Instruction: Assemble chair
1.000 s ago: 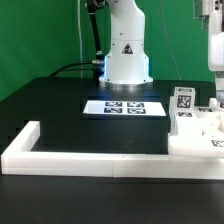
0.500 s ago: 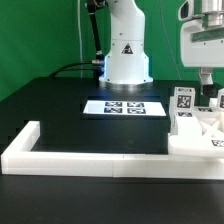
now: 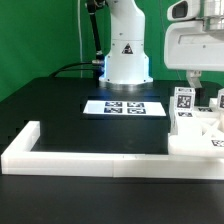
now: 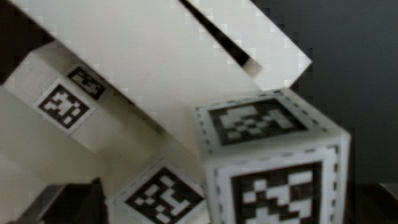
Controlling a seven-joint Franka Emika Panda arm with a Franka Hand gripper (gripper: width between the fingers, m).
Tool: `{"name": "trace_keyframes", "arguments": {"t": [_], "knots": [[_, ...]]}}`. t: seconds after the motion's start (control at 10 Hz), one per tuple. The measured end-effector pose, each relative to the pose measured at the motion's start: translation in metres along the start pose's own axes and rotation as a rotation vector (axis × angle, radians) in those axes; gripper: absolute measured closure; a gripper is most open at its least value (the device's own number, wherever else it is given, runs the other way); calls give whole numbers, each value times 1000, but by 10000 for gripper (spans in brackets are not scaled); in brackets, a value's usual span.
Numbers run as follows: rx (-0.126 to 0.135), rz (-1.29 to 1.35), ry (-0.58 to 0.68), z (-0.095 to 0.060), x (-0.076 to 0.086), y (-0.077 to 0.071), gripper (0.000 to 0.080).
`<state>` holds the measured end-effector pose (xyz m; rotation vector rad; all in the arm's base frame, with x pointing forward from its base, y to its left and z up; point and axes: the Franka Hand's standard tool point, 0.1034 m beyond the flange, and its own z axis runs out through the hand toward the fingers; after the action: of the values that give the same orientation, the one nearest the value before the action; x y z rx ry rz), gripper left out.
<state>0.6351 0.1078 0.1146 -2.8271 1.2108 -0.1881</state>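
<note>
No readable text; only black-and-white square tags on the chair (image 3: 196,128) parts and marker board (image 3: 123,107), plus a triangle sticker on the arm base (image 3: 127,55). Chair: matte white blocky pcs stacked at ext. view's right, inside the rail (image 3: 70,158), partly cut off. Gripper (image 3: 204,85) above them, jaws spread, holding nothing. Wrist view blurry.
</note>
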Motion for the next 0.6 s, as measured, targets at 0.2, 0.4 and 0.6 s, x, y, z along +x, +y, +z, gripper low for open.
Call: {"name": "trace_keyframes", "arguments": {"t": [0.2,0.4,0.6], "knots": [[0,2,3,0,2,1,150],[0,3,3,0,2,1,238],[0,3,3,0,2,1,555]]}}
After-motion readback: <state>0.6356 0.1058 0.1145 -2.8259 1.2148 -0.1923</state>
